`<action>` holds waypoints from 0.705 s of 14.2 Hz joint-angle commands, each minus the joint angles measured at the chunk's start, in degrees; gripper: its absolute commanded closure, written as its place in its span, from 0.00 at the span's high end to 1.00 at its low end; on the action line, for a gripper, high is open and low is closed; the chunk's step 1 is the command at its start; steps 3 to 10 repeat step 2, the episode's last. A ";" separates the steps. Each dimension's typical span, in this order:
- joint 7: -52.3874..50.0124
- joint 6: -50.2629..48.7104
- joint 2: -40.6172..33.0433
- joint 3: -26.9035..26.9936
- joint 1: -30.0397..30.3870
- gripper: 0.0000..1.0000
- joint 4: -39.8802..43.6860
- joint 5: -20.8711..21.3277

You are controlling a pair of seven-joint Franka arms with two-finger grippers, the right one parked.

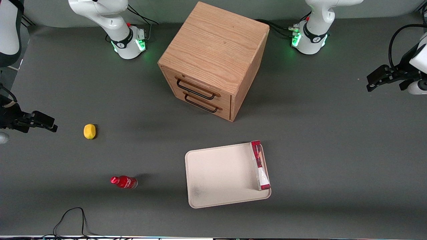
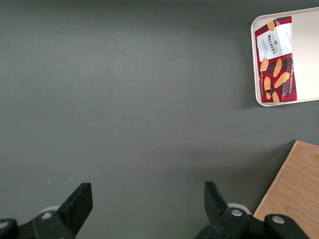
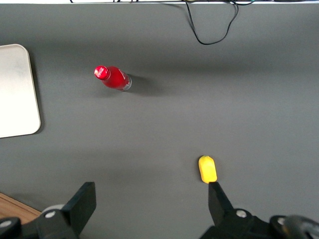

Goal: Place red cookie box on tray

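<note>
Front view: The red cookie box (image 1: 260, 165) is seen lying on the tray (image 1: 217, 176), along the tray's short edge toward the working arm's end of the bench (image 1: 333, 150). The tool (image 1: 375, 80) is held above the bench at the working arm's end, well apart from the tray, with nothing gripped. A wooden drawer cabinet (image 1: 213, 60) stands farther from the camera than the tray. A lemon (image 1: 89, 131) and a small red bottle (image 1: 124, 182) lie toward the parked arm's end.

Left wrist view: The tool (image 2: 148, 201) is shown with fingers (image 2: 79, 201) spread wide over bare bench (image 2: 139, 99). The red cookie box (image 2: 275, 59) rests on its long narrow side inside the tray (image 2: 306, 55), beside its rim. A corner of the cabinet (image 2: 294, 189) is visible.

Right wrist view: The bottle (image 3: 112, 78), the lemon (image 3: 207, 169) and an edge of the tray (image 3: 17, 89) are shown.
</note>
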 commanded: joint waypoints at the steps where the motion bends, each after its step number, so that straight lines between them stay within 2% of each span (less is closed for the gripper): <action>1: -0.72 -0.92 -0.42 0.36 -0.74 1.00 0.94 -0.45; 10: -0.82 -0.92 -0.42 0.45 -0.83 1.00 0.85 -0.45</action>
